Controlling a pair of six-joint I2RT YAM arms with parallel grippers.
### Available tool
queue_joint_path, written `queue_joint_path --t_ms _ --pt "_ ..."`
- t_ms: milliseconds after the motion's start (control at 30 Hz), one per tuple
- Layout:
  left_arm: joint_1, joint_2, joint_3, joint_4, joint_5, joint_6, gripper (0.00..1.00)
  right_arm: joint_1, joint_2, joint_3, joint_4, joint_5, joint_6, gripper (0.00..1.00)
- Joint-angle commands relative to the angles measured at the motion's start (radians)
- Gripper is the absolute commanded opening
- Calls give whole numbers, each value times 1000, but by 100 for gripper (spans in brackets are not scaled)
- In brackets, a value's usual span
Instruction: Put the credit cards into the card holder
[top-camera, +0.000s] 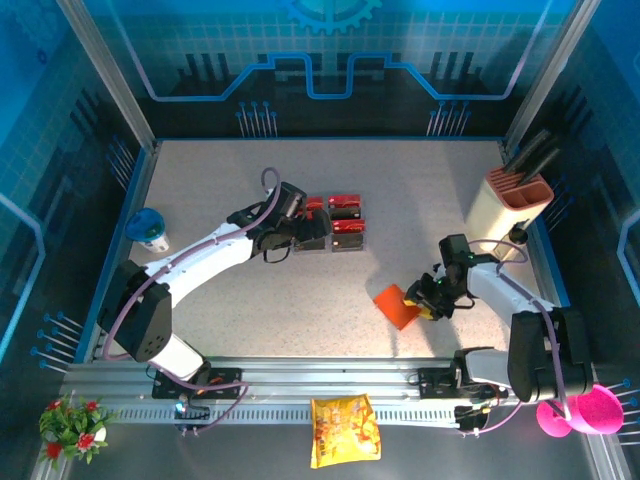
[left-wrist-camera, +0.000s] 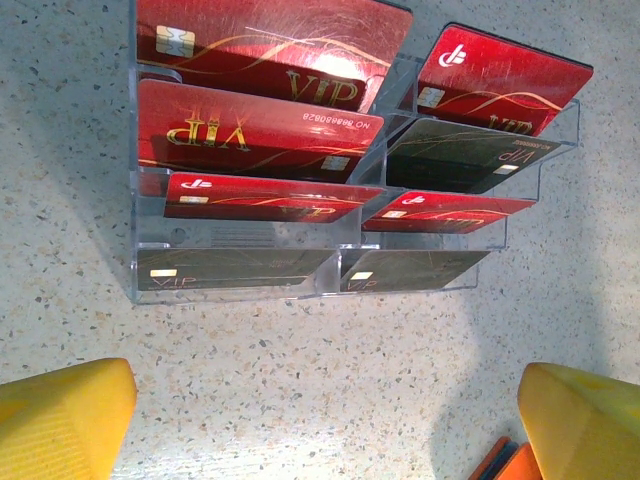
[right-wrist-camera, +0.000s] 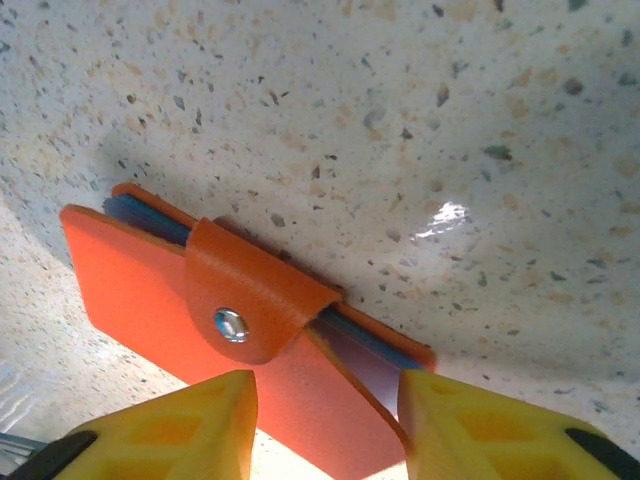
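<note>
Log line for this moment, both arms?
left fingers: open, at clear rack | credit cards: in rack | right fingers: straddling card holder, grip unconfirmed | tab: snapped shut

Both arms have white links and black joints: left arm (top-camera: 200, 255), right arm (top-camera: 495, 285). Lilac cables (top-camera: 113, 315) loop beside each. Chunky yellow plastic fingers (left-wrist-camera: 60, 415).
</note>
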Motion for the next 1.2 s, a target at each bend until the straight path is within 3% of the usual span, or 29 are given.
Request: queue_joint_path --t_ms 0,200,367,533,633,800,1167 --pt "-11 4 32 -29 -7 25 99 -13 -1 -23 33 -42 1 34" --pt "-12 -10 28 -36 1 21 99 -16 20 -56 119 -87 -2 0" --pt "-12 -46 12 -28 18 -5 99 -16 -9 -60 222 -209 10 0" --pt "1 -125 -3 -43 5 -45 99 16 -105 4 321 -336 136 0" --pt "40 -178 -40 33 87 -123 99 55 -136 68 396 -362 239 0" --pt "101 -229 -107 213 206 -296 99 113 -114 157 603 -337 447 0" --pt "103 -181 -103 452 257 -488 99 225 9 287 956 -196 737 0"
